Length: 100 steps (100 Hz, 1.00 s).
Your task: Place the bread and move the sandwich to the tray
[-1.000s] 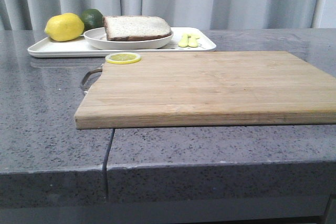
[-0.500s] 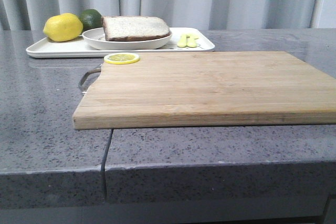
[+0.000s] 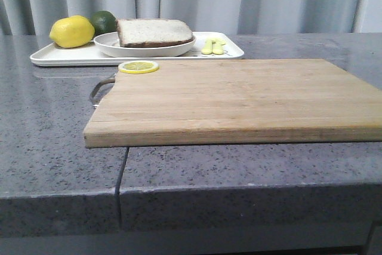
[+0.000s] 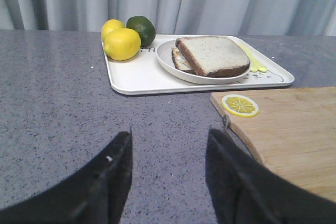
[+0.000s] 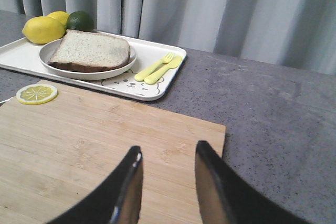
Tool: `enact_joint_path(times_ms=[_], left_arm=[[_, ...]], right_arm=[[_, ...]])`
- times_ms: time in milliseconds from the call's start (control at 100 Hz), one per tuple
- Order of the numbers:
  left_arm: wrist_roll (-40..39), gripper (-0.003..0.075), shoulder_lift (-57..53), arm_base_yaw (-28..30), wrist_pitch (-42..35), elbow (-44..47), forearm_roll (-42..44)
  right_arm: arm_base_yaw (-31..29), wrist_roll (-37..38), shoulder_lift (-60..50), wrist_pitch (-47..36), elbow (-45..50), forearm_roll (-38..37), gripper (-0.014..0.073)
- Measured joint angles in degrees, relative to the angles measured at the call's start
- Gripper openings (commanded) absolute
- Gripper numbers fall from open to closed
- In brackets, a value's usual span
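Note:
The sandwich (image 3: 154,31), brown-crusted bread slices stacked on a shallow white plate (image 3: 119,48), sits on the white tray (image 3: 65,57) at the back left of the table. It also shows in the left wrist view (image 4: 212,56) and the right wrist view (image 5: 90,51). The top slice hides any egg. My left gripper (image 4: 169,136) is open and empty over bare counter, short of the tray. My right gripper (image 5: 168,153) is open and empty above the wooden cutting board (image 5: 79,150). Neither gripper shows in the front view.
Two lemons (image 3: 72,31) and a lime (image 3: 104,21) sit on the tray's left end, yellow cutlery (image 3: 213,46) on its right end. A lemon slice (image 3: 138,67) lies on the cutting board's (image 3: 239,100) far left corner. Grey curtains hang behind the counter.
Only a slight shift of the whole front view; the things on the table have not moved.

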Motion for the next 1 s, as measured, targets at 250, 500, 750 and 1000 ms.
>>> enact_joint_path(times_ms=[250,500,750,1000], left_arm=[[0.0,0.0303,-1.3,0.0,-2.2,2.9,-1.0],[0.0,0.0104,-1.3,0.0,-2.7,2.9,-1.2],[0.0,-0.002,-1.3,0.0,-2.7,2.9,-1.2],[0.0,-0.002,-1.3,0.0,-2.7,2.9,-1.2]], right_arm=[[0.0,0.0,-0.7,-1.6,1.1,0.5,0.0267],[0.0,0.0,-0.7,-1.6,1.1,0.6,0.0111],[0.0,0.0,-0.7,-1.7,1.1,0.6,-0.0069],[0.0,0.0,-0.7,-1.7,1.1,0.6,-0.0069]])
